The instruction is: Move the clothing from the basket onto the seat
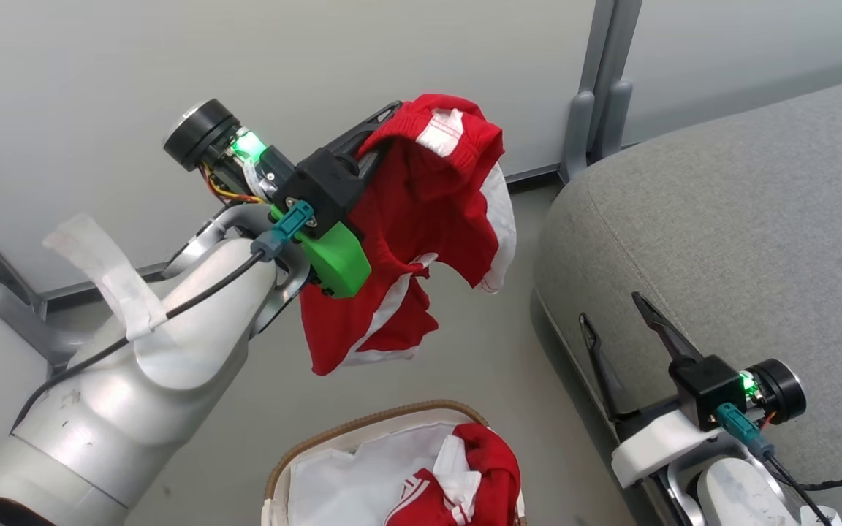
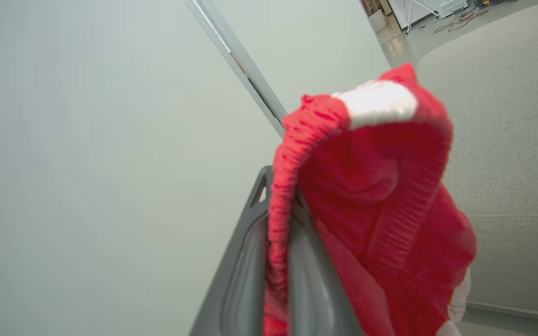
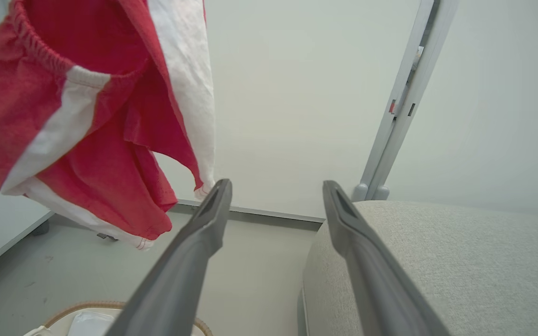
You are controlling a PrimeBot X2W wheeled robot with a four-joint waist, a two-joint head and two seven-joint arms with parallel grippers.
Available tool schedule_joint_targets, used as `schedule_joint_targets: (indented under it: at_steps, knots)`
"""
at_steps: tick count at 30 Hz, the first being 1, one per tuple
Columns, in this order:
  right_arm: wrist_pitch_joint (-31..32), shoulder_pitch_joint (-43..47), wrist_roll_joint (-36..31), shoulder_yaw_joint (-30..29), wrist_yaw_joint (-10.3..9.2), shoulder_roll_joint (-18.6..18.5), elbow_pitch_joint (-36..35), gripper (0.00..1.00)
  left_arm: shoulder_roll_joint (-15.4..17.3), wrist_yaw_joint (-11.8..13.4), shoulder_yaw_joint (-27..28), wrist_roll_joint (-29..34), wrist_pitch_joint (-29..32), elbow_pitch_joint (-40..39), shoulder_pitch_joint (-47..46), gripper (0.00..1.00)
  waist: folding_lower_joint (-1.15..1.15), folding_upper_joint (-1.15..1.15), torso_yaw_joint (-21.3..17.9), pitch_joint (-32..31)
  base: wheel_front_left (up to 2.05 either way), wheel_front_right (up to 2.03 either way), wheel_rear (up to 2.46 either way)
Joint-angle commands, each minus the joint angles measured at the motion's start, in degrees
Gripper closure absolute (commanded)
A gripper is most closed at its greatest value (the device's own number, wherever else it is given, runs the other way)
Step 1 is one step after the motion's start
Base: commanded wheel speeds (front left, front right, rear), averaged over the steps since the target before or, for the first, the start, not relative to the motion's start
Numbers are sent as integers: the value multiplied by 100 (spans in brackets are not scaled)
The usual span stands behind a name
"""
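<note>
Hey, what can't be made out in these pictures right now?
- Head view: one jaw tip of the left gripper, covered by the held red garment.
- Head view: the basket, cut off by the bottom edge; how much clothing it holds is unclear.
- Right wrist view: most of the basket, behind the right gripper and past the bottom edge.

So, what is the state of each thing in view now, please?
left gripper: jaws shut on the hanging garment.
hanging garment: lifted, dangling in the air.
right gripper: jaws open, empty.
basket: on the floor, not emptied.
garment in basket: crumpled, untouched.
seat: no clothing on visible part.
</note>
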Motion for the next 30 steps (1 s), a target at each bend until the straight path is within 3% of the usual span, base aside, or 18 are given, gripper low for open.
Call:
schedule_joint_targets:
  at_steps: [1,12,27,28,30]
  knots:
    - [-28,-48,-41,53,-6,-21,26,0,15,-13,-35,-52,3,-26,-124,100,1,0,25,-145,0,0,0]
    - [-28,-549,-452,337,-6,-19,444,0,-115,-14,-384,-160,1,-183,-323,100,1,0,250,-303,0,0,0]
    - [-28,-1919,-636,1091,-6,-43,1827,0,-255,-11,-760,-253,15,-574,-48,100,1,0,589,-359,0,0,0]
    - [-28,-1959,-591,1092,-6,-42,1907,58,-245,-2,-768,-264,15,-588,-19,100,1,0,606,-358,0,0,0]
    - [-28,-2043,-482,1082,-6,-33,2033,98,-228,35,-774,-302,17,-615,58,100,1,0,632,-359,0,0,0]
